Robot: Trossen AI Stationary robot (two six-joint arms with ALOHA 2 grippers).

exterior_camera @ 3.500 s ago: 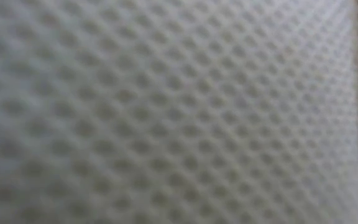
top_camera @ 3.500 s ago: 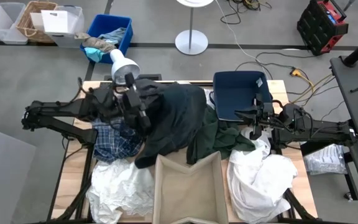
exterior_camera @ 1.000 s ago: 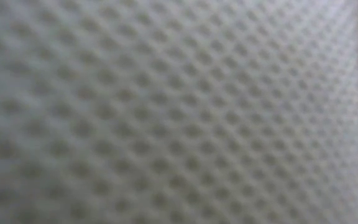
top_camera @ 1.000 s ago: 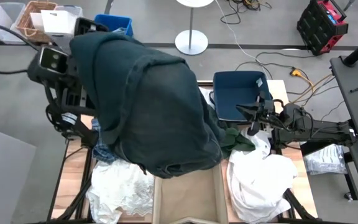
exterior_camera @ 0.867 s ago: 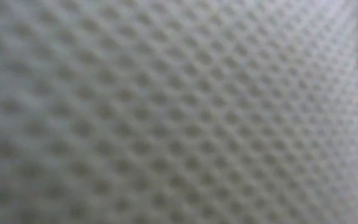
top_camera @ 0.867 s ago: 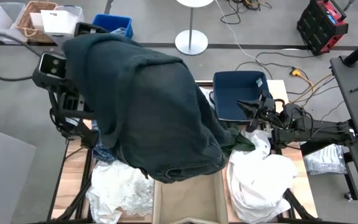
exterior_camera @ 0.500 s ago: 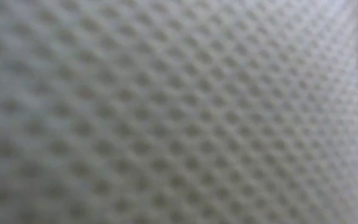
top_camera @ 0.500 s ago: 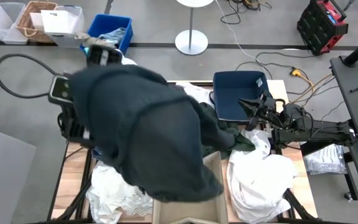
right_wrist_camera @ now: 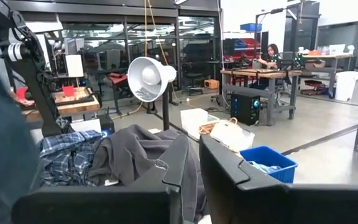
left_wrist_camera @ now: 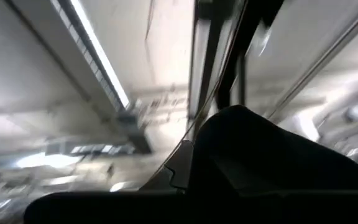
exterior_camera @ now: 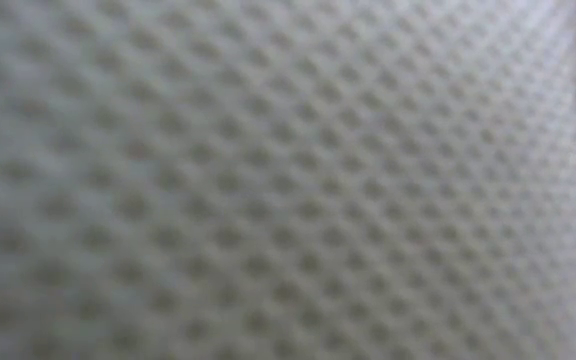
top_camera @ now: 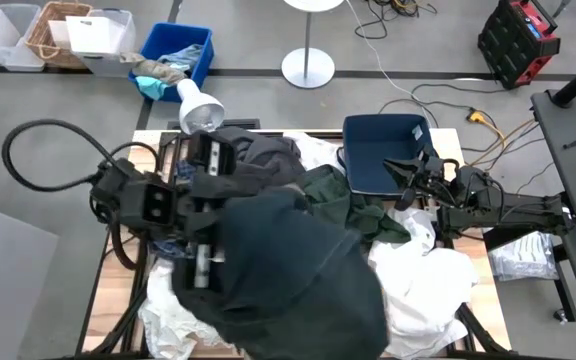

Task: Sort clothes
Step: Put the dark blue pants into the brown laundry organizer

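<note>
My left gripper (top_camera: 226,240) is raised over the table's near middle, pointing up, with a black garment (top_camera: 293,275) draped over it; the cloth hides its fingers. My right gripper (top_camera: 408,186) is shut and empty at the right, beside the dark green garment (top_camera: 336,203). A charcoal grey garment (top_camera: 260,155) lies at the far middle, with the plaid shirt (right_wrist_camera: 67,158) to its left. White garments lie at the near right (top_camera: 418,285) and near left (top_camera: 168,312). White mesh cloth (exterior_camera: 288,180) fills the low view. My left gripper carries the black garment, but the cloth itself (left_wrist_camera: 260,155) covers the fingers, so the part held and the kind of hold are hidden. The garment hangs from the raised gripper, and its lower folds (top_camera: 308,320) spread over the table's near middle.
A navy bin (top_camera: 383,150) stands at the far right of the table. A white lamp (top_camera: 198,105) stands at the far left edge. On the floor beyond are a blue bin with rags (top_camera: 173,55) and a wicker basket (top_camera: 53,30).
My left gripper has swung up from over the table's far left toward the near edge and middle, carrying the black garment. The garment, which hung spread over the table's middle, now covers the near middle and hides the cardboard box there.
</note>
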